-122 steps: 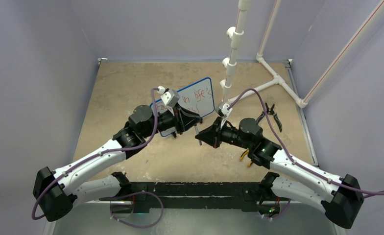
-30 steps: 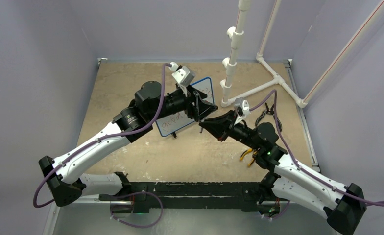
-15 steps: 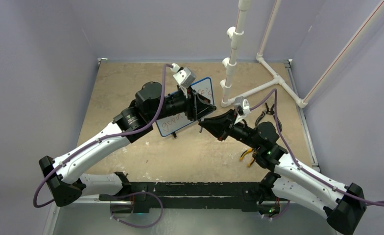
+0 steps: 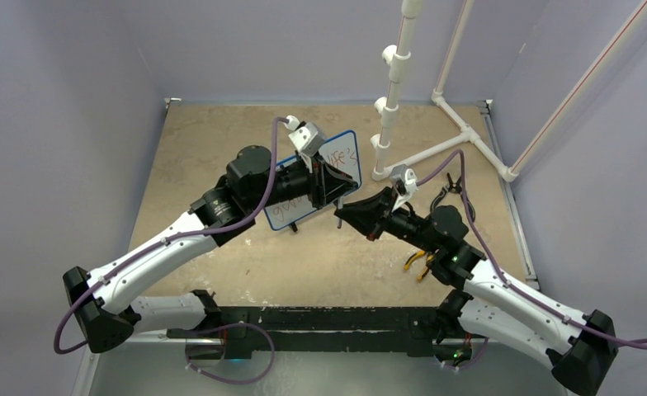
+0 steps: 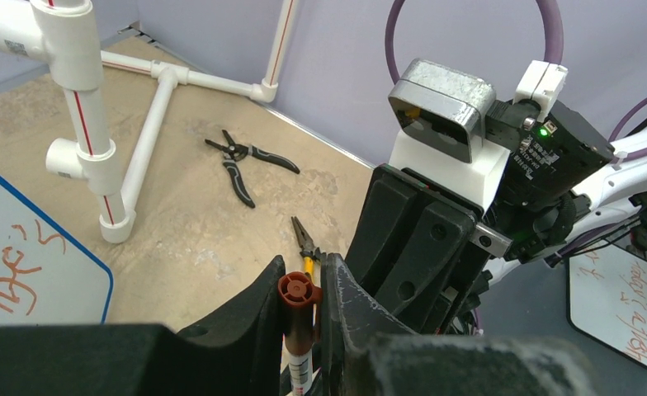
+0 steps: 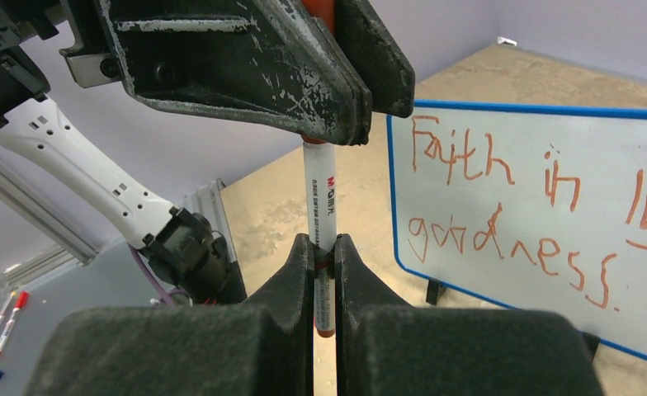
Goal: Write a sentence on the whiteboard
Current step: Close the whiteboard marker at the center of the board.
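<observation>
Now the left gripper is clamping its fingers onto the red end of the marker, while the right gripper is pinching the barrel lower down. That looks like a handover or capping, since the sentence is already sitting complete on the whiteboard, which is standing on the table just behind them. Seconds ago the grippers were already close together, and the left jaws were nearly closed.
</observation>
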Robot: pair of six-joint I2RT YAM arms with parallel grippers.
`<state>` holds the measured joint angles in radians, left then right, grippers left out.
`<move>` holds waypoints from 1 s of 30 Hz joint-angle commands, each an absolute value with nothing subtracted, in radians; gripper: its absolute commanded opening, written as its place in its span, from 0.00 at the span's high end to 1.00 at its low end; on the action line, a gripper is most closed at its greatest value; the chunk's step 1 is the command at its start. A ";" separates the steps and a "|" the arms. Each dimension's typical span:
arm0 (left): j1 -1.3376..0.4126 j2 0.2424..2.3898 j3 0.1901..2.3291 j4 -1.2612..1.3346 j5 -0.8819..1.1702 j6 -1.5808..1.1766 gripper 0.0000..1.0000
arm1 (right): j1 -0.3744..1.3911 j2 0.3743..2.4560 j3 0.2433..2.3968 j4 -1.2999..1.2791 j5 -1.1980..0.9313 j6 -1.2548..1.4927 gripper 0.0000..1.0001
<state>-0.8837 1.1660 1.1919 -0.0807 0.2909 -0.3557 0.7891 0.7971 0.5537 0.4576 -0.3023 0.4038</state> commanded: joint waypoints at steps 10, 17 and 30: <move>-0.889 1.108 0.928 -0.043 0.436 -0.436 1.00 | 0.781 0.697 0.537 0.691 -0.058 0.446 1.00; -0.931 1.120 0.862 -0.049 0.439 -0.443 1.00 | 0.781 0.696 0.532 0.736 -0.034 0.449 1.00; -0.974 1.123 0.746 -0.086 0.448 -0.429 1.00 | 0.781 0.670 0.521 0.799 0.009 0.460 1.00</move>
